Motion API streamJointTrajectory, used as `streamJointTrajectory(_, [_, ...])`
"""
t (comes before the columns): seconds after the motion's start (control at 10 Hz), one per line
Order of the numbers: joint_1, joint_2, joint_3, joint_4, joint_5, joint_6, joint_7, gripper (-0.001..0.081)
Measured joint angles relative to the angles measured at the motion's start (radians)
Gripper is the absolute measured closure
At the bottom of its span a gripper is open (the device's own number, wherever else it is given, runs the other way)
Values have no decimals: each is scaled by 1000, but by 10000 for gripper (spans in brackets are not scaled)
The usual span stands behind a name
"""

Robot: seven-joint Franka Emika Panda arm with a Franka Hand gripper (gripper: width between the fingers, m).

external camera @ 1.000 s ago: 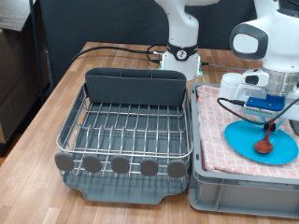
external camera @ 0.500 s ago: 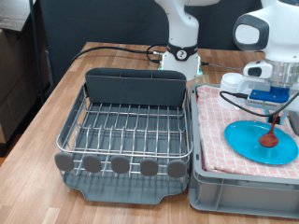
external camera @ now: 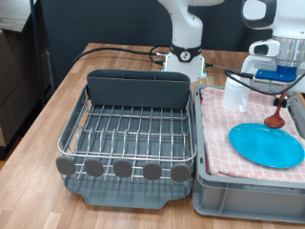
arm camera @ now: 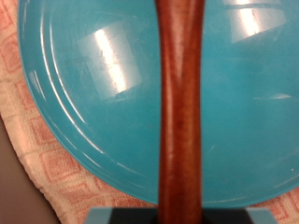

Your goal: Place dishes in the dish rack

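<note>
My gripper (external camera: 283, 93) is shut on the small brown wooden spoon (external camera: 275, 116) and holds it hanging bowl-down above the far edge of the light-blue plate (external camera: 267, 145). The plate lies flat on the red-checked cloth (external camera: 219, 129) in the grey crate (external camera: 243, 189). The white cup (external camera: 235, 96) stands at the back of the cloth. The dish rack (external camera: 129, 135) with its grey utensil bin (external camera: 138, 89) stands empty at the exterior view's left. In the wrist view the spoon handle (arm camera: 179, 112) runs across the plate (arm camera: 84, 103).
A second robot base (external camera: 187, 52) stands behind the rack with a black cable (external camera: 105, 50) on the wooden table (external camera: 48, 119). Grey discs (external camera: 122, 169) line the rack's front. The crate wall sits close beside the rack.
My gripper has risen and moved slightly to the exterior view's right, lifting the spoon off the plate's surface into the air. The plate and cup have not moved.
</note>
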Motion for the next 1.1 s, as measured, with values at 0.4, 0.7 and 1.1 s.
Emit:
streamJointTrajectory(0.4, [1, -60, -15, -55, -9, -67, 194, 717])
streamJointTrajectory(0.7, [0, -167, -38, -136, 40, -128, 260, 717])
streamJointTrajectory(1.1, [-3, -321, -88, -198, 87, -248, 386, 717])
